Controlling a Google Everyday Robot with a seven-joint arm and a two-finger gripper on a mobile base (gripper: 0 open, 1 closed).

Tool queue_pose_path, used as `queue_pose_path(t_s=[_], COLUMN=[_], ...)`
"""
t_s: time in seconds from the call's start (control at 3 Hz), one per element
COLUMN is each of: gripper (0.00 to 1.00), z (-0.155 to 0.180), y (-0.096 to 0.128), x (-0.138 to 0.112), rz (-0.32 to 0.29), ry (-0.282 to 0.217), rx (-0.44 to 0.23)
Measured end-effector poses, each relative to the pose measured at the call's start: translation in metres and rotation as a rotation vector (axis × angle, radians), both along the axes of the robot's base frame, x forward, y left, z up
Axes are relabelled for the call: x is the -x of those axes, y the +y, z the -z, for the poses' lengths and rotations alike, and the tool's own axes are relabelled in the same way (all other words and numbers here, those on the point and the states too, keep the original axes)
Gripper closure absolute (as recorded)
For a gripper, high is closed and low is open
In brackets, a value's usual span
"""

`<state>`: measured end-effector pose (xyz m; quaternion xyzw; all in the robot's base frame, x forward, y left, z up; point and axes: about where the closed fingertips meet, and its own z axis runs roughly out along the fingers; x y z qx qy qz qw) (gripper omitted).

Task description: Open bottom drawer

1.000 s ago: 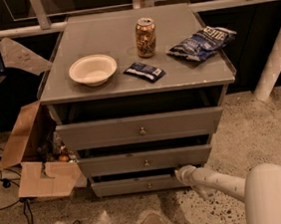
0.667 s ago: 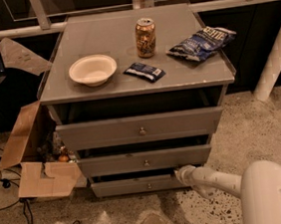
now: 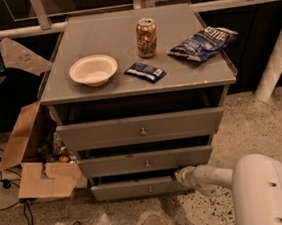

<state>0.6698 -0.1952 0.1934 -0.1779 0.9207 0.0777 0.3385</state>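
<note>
The bottom drawer (image 3: 124, 189) is the narrowest grey front at the foot of the cabinet, with a small round metal knob (image 3: 150, 189) at its centre. It stands slightly out, with a dark gap above it. My gripper (image 3: 181, 175) reaches in from the lower right on a white arm (image 3: 223, 176). Its tip sits at the drawer's upper right edge, right of the knob.
The mid-sized drawer (image 3: 145, 161) and the widest drawer (image 3: 141, 129) sit above. On the cabinet top are a white bowl (image 3: 93, 69), a can (image 3: 145, 30), a dark snack packet (image 3: 145, 72) and a chip bag (image 3: 201, 43). An open cardboard box (image 3: 33, 161) and cables lie at left.
The white arm's bulky near segment has shifted slightly left in the lower right corner. The gripper tip stays at the bottom drawer's right edge.
</note>
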Motion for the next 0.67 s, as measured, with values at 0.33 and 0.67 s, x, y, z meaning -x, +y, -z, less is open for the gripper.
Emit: queue_pose_path(t_s=[0.33,0.67], gripper=[1.0,1.0], z=[-0.001,-0.003], y=[-0.001,-0.005], x=[0.004,0.017], rz=[-0.005,-0.016], ry=[0.024,0.089], rx=[-0.003,-0.018])
